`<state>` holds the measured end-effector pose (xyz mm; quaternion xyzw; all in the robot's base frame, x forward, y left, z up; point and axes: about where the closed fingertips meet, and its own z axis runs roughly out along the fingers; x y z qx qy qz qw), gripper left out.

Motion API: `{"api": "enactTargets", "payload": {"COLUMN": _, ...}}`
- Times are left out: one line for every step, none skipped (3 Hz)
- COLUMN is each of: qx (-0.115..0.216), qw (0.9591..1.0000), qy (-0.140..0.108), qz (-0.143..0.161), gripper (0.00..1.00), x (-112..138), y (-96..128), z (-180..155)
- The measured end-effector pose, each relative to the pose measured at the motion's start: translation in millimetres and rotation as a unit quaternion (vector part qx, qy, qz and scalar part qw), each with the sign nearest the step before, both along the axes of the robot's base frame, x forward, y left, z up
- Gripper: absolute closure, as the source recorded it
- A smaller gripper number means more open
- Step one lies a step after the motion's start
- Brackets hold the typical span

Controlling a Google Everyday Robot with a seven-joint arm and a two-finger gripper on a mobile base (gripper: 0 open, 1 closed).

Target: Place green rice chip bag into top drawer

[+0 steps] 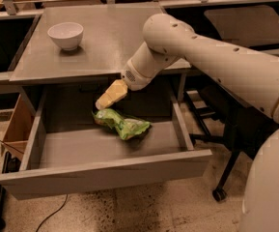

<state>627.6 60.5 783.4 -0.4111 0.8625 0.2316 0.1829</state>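
Green rice chip bag (122, 123) lies just below the gripper (111, 94), on the floor of the top drawer (105, 170). It sits toward the back and slightly right of centre, crumpled, with its long side running left to right.

Gripper: pale yellow, angled down and to the left, hanging over the open drawer above the bag's left end. Tip is very near the bag; contact unclear. Released or clenched: cannot tell. The bag rests on the drawer floor and is not lifted.

White arm (216, 57) rises from the gripper past the table's front edge, then runs off to the right.

Drawer is pulled well out, with its flat grey front panel nearest the camera.

Grey table (110, 37) above the drawer carries a white bowl (65, 35), upright at back left, well apart from the gripper.

Brown box (18, 127) stands beside the drawer's left wall. Black caster (219, 195) sits on the speckled floor at right.
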Motion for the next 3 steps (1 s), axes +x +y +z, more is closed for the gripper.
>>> {"api": "enactTargets", "payload": {"qx": -0.020, "qw": 0.9994, "qy": -0.026, "qz": 0.010, "gripper": 0.00, "x": -1.4, "y": -21.5, "z": 35.3}}
{"api": "enactTargets", "payload": {"qx": -0.040, "qw": 0.9971, "qy": -0.064, "qz": 0.014, "gripper": 0.00, "x": 2.8, "y": -40.7, "z": 75.8}}
{"api": "enactTargets", "payload": {"qx": -0.040, "qw": 0.9971, "qy": -0.064, "qz": 0.014, "gripper": 0.00, "x": 2.8, "y": -40.7, "z": 75.8}}
